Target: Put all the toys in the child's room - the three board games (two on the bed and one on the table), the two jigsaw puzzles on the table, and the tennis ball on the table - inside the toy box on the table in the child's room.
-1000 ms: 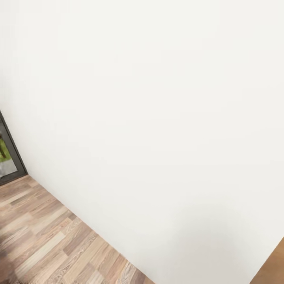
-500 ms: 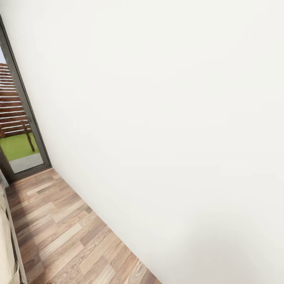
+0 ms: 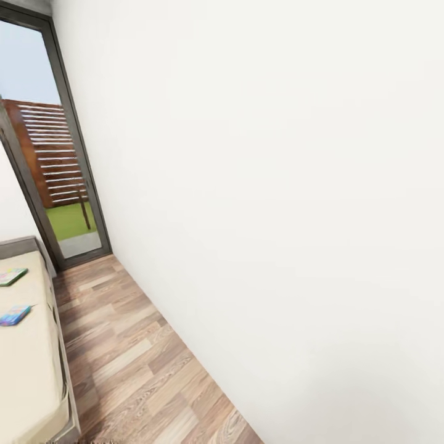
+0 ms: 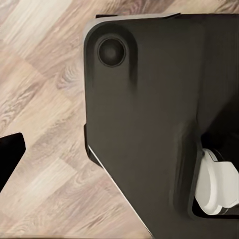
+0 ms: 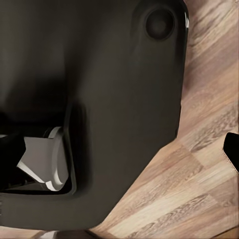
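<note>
- View swung toward the bed (image 3: 28,370); two board games (image 3: 13,315) now visible on it, so pickup's getting closer.
- Fingers: can't tell open or closed; games are nowhere near them, wrists hang over the floor (image 4: 40,99).

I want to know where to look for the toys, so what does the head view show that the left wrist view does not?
Head view: the bed with two board games lying on its cream top, a white wall and a glass door opening onto a lawn. Left wrist view: the robot's dark base from above, with a white part set in its recess. Both: the wood-plank floor.
</note>
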You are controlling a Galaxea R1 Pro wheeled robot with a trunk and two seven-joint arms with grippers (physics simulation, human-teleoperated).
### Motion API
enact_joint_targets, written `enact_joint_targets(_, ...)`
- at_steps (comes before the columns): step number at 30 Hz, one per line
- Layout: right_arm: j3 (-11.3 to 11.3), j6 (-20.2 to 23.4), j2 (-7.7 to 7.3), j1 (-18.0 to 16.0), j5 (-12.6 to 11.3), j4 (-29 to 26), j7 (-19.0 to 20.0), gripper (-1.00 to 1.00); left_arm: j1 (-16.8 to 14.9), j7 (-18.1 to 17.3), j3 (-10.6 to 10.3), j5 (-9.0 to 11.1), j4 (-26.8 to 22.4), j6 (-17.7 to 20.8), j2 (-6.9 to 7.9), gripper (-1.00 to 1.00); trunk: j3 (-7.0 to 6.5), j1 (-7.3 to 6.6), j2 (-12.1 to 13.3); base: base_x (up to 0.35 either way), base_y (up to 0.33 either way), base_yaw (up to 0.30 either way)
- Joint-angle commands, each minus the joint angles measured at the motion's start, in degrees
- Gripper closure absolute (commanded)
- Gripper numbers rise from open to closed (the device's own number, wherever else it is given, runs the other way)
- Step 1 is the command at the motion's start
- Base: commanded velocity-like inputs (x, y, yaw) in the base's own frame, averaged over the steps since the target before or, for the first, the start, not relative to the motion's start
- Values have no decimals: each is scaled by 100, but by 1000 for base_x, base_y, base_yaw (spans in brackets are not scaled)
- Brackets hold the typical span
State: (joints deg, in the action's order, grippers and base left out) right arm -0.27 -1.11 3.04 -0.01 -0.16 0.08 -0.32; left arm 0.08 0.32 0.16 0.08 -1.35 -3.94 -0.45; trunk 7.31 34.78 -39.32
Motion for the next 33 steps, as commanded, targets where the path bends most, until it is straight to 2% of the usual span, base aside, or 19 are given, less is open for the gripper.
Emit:
enact_joint_targets(1, -3, -12, 2, -2, -2, 1, -3, -100, 1, 3, 1, 1, -5, -13, -2, -100, -13, -21, 36, 0, 0, 277)
enact_joint_targets(33, -8, -12, -2, 0, -2, 1, -3, -100, 1, 3, 0, 1, -5, -27, 1, -100, -587, -724, 1320, 0, 0, 277)
